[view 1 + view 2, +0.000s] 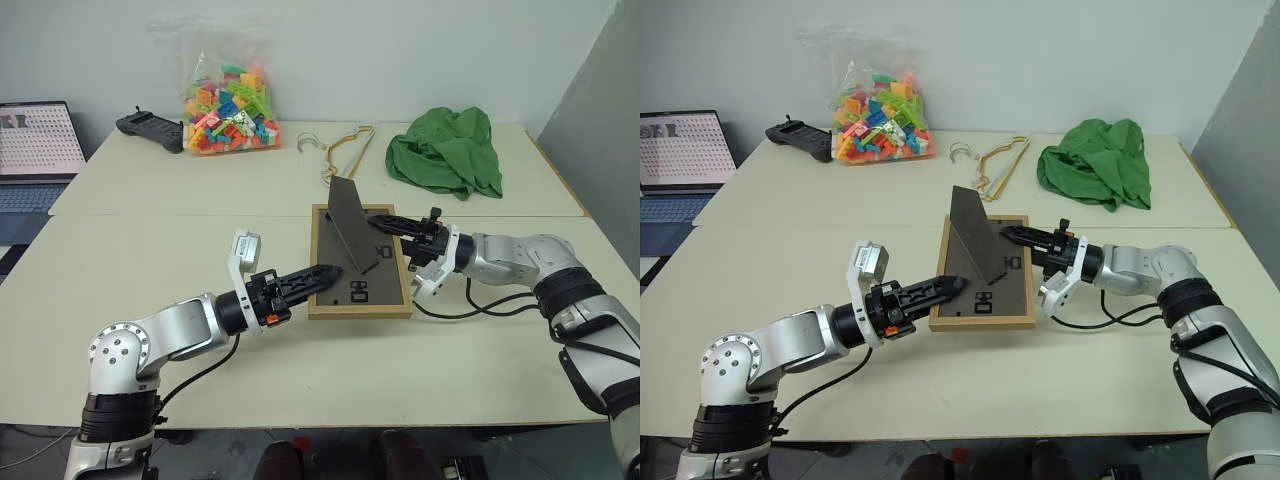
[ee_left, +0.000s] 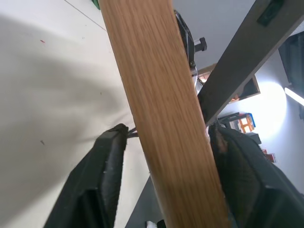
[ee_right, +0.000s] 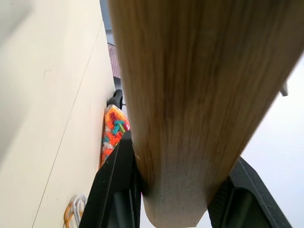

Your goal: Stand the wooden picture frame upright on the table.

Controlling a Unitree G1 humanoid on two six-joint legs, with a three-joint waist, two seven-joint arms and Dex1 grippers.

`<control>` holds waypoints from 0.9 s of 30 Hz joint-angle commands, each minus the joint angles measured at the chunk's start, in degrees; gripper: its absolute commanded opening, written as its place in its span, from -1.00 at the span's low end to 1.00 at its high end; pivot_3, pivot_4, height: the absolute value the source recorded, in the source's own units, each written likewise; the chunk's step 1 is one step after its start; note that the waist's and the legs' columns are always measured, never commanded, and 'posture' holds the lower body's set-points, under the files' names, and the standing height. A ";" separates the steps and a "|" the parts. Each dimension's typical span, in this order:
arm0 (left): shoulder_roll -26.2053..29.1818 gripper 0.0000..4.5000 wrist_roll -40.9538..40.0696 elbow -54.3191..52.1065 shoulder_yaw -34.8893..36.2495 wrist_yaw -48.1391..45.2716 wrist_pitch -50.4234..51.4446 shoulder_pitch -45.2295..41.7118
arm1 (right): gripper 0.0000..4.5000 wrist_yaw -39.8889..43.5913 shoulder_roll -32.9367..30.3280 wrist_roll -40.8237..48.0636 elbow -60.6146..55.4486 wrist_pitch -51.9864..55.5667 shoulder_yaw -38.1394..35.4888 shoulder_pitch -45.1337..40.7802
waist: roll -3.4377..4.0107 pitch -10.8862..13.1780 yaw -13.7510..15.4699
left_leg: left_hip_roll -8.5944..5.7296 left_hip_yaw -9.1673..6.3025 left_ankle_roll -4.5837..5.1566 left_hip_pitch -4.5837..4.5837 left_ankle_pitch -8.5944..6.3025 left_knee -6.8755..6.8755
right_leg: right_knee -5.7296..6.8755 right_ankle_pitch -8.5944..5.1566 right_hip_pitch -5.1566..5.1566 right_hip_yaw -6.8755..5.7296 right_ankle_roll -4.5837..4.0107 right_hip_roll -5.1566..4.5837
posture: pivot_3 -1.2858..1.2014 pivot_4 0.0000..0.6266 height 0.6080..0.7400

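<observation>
A pale cream table [image 1: 200, 340], made of two tops joined along a seam, stands against a plain light wall. Along the far top lie a clear bag of coloured building bricks [image 1: 228, 100], a black handheld controller [image 1: 150, 130] just beside the bag, a few wire hangers [image 1: 340, 148] and a crumpled green cloth [image 1: 445, 152]. An open laptop [image 1: 35, 150] sits off the table's left edge. The wooden picture frame [image 1: 372, 305] is near the middle of the nearer top, just this side of the seam, held between the two arms with its dark back panel facing up and its fold-out stand [image 1: 352, 225] swung up out of the back like a steep fin. Whether the frame's lower face touches the tabletop cannot be told. The left gripper [image 1: 325, 275] reaches in level from the left and straddles the frame's left wooden edge; in the left wrist view its black fingers [image 2: 102, 175] sit one on each side of the wood bar with a sliver of gap showing, so the grasp looks loose rather than clamped. The right gripper [image 1: 383, 226] comes in from the right at the frame's far right edge, beside the stand; in the right wrist view its fingers [image 3: 118, 190] press close against both sides of the wood rail, gripping it.
</observation>
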 commanded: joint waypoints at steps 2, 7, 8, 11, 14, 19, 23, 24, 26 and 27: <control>10.07 0.79 2.87 -1.98 8.66 -2.13 -1.30 3.35 | -0.42 28.82 3.96 29.74 11.42 0.46 -2.17 -0.79 | -0.14 0.08 -0.52 | 0.01 0.01 0.01 0.03 0.00 -0.01 | 0.00 0.00 0.01 0.01 0.00 0.00 | 0.03 -0.52 1.00; 18.42 1.00 26.43 -12.77 8.89 -6.79 -6.62 5.85 | -0.42 73.53 10.61 66.71 -1.71 34.64 -8.05 5.71 | -0.18 0.24 -1.31 | 0.16 -0.22 0.03 0.14 -0.02 -0.05 | -0.07 0.01 0.25 -0.14 -0.03 0.03 | 0.03 -0.52 1.00; 19.08 1.00 31.47 -15.89 7.78 -8.41 -8.56 6.33 | -0.42 78.60 11.50 70.73 -4.15 43.53 -9.45 6.23 | -0.14 0.26 -1.29 | 0.15 -0.22 0.01 0.13 -0.01 -0.06 | -0.06 0.01 0.25 -0.21 -0.02 -0.03 | 0.03 -0.52 1.00; 18.85 1.00 46.46 -24.80 2.40 -12.15 -15.63 8.07 | -0.42 88.69 14.47 81.21 -9.15 71.14 -12.65 5.30 | -0.05 0.35 -0.77 | 0.11 -0.18 -0.02 0.08 0.01 -0.04 | -0.06 0.01 0.24 -0.30 -0.02 -0.07 | 0.03 -0.52 1.00; 16.57 1.00 54.71 -27.76 -0.99 -14.05 -20.16 9.55 | -0.42 91.43 16.41 84.79 -9.47 85.51 -15.13 3.37 | -0.04 0.36 -0.16 | 0.08 -0.13 -0.01 0.09 0.00 -0.03 | -0.08 0.00 0.22 -0.28 -0.03 -0.05 | 0.03 -0.52 1.00; 11.50 1.00 65.09 -30.01 -3.52 -15.76 -26.70 16.48 | -0.42 91.28 21.60 82.96 0.92 94.16 -17.55 -0.46 | -0.02 0.37 -0.24 | 0.05 0.08 0.31 0.06 -0.18 -0.05 | -0.15 0.00 0.09 -0.01 -0.02 0.06 | 0.03 -0.52 1.00; 9.75 1.00 67.74 -29.94 -3.05 -17.56 -27.45 18.77 | -0.42 91.82 22.81 80.10 4.22 92.60 -18.55 -0.70 | -0.01 0.37 -0.23 | 0.10 0.05 0.35 -0.10 -0.20 -0.10 | -0.18 0.00 -0.09 -0.06 -0.02 0.10 | 0.03 -0.52 1.00; 9.61 1.00 68.19 -29.89 -2.96 -18.04 -27.51 19.13 | -0.26 91.95 22.92 79.41 4.52 91.55 -18.66 -0.49 | -0.02 0.37 -0.20 | 0.10 0.07 0.35 -0.10 -0.20 -0.09 | -0.16 0.01 -0.09 -0.03 -0.02 0.10 | 0.03 -0.52 1.00; 9.30 1.00 68.73 -29.61 -2.76 -18.91 -27.48 19.31 | -0.04 92.31 23.03 78.13 4.53 89.71 -18.78 0.09 | -0.02 0.37 -0.17 | 0.07 0.08 0.36 -0.08 -0.21 -0.04 | -0.16 0.03 -0.05 -0.01 0.03 0.08 | 0.03 -0.52 1.00; 9.07 1.00 69.00 -29.39 -2.64 -19.28 -27.39 19.14 | 0.08 92.63 22.98 77.44 4.15 88.85 -18.67 0.62 | -0.02 0.37 -0.17 | 0.07 0.09 0.36 -0.09 -0.21 -0.02 | -0.16 0.05 -0.05 0.00 0.05 0.08 | 0.03 -0.52 1.00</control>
